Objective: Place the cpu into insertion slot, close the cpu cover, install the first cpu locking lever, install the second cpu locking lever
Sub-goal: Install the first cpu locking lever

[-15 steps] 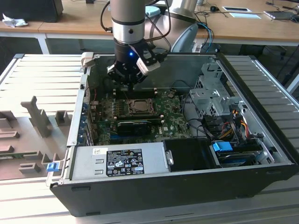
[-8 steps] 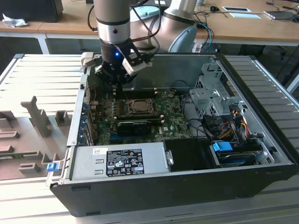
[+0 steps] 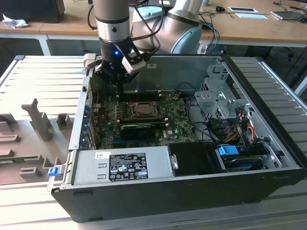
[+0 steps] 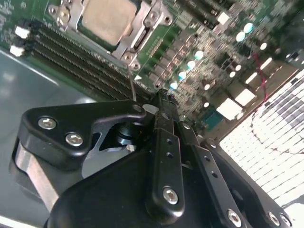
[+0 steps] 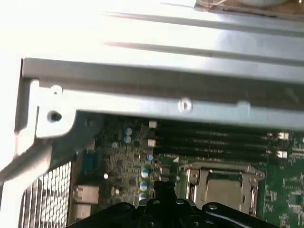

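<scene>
The cpu [image 4: 107, 19] [image 5: 221, 192] shows its pale metal face and lies flat in the insertion slot, whose pin field is hidden under it. The cpu cover [image 4: 138, 42] [image 5: 221, 170] is down around the chip as a dull silver frame. A thin wire locking lever [image 4: 131, 83] runs from the socket's corner to my fingertips. My gripper [image 4: 161, 99] [image 5: 164, 186] [image 3: 118, 80] is shut, its tips just beside the socket on the side toward the exterior view's left. I cannot tell whether the tips touch the lever.
The motherboard [image 3: 177, 125] lies in an open computer case [image 3: 268, 139]. A long black expansion card [image 3: 139, 128] sits in front of the socket and memory slots [image 5: 213, 138] behind it. A metal case wall [image 5: 161, 90] rises close behind. The power supply [image 3: 124, 165] is at the front.
</scene>
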Controlling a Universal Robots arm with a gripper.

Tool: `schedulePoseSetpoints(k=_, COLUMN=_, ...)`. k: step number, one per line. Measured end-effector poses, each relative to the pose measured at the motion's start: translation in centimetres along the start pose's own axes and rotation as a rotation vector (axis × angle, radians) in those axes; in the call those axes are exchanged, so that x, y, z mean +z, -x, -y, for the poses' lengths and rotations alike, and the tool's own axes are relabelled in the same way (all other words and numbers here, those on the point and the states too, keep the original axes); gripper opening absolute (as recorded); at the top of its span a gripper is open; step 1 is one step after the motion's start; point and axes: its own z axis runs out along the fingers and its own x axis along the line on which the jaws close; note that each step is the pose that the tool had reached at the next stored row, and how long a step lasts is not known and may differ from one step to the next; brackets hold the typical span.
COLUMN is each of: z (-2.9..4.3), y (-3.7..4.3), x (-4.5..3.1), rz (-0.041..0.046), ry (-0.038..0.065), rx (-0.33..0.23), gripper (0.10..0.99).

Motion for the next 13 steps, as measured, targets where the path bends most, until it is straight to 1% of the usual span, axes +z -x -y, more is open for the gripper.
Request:
schedulePoseSetpoints(k=1, z=-0.31, y=0.01, x=0.04, rz=0.0, ry=0.0, rx=0.0, gripper=0.106)
schedulePoseSetpoints(k=4, z=-0.81, y=0.05, x=0.11, rz=-0.0001, ry=0.0, rx=0.0, gripper=0.106)
schedulePoseSetpoints(k=13, z=-0.77, y=0.62, x=0.16, rz=0.0001, ry=0.0, rx=0.0, gripper=0.106)
